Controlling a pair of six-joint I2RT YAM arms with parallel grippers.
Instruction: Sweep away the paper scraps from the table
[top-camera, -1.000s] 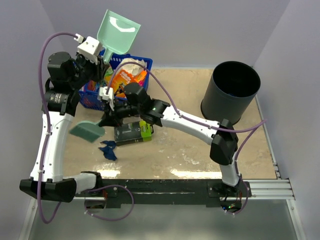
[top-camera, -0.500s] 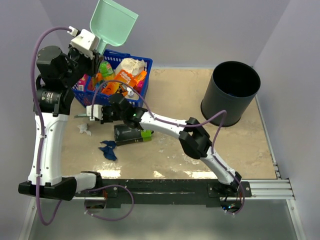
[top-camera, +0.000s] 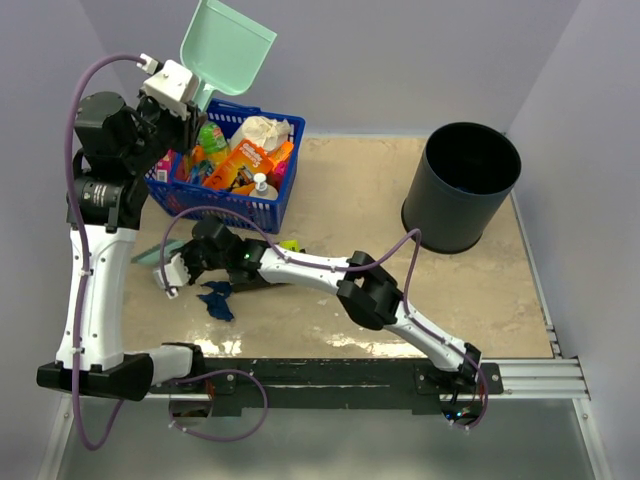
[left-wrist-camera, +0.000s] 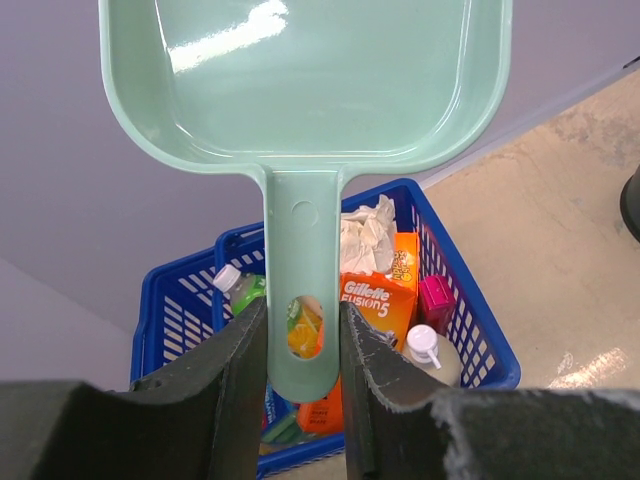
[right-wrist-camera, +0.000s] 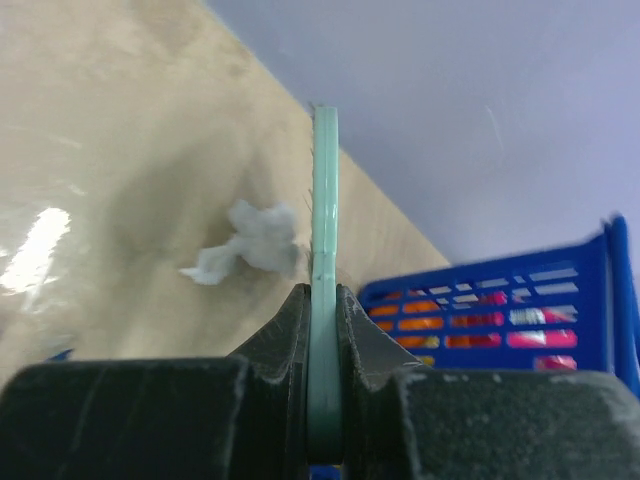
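Observation:
My left gripper (left-wrist-camera: 305, 322) is shut on the handle of the teal dustpan (left-wrist-camera: 300, 80), which it holds high above the blue basket; from above the dustpan (top-camera: 226, 50) is at the top left. My right gripper (right-wrist-camera: 322, 300) is shut on the thin teal brush (right-wrist-camera: 325, 190), seen edge-on. A whitish paper scrap (right-wrist-camera: 245, 247) lies on the table (right-wrist-camera: 120, 150) just left of the brush. From above, the right gripper (top-camera: 178, 270) is low at the table's left side, and dark blue paper scraps (top-camera: 216, 300) lie just beside it, nearer the front edge.
A blue basket (top-camera: 228, 195) full of packages stands at the back left. A tall black bin (top-camera: 462, 185) stands at the back right. A green-and-black box (top-camera: 288, 247) lies mostly hidden under the right arm. The table's black front edge (top-camera: 330, 365) runs between the arm bases.
My right arm has swung left and toward the front edge with the brush, from beside the box to the table's left side. The dustpan tilted slightly, then held still.

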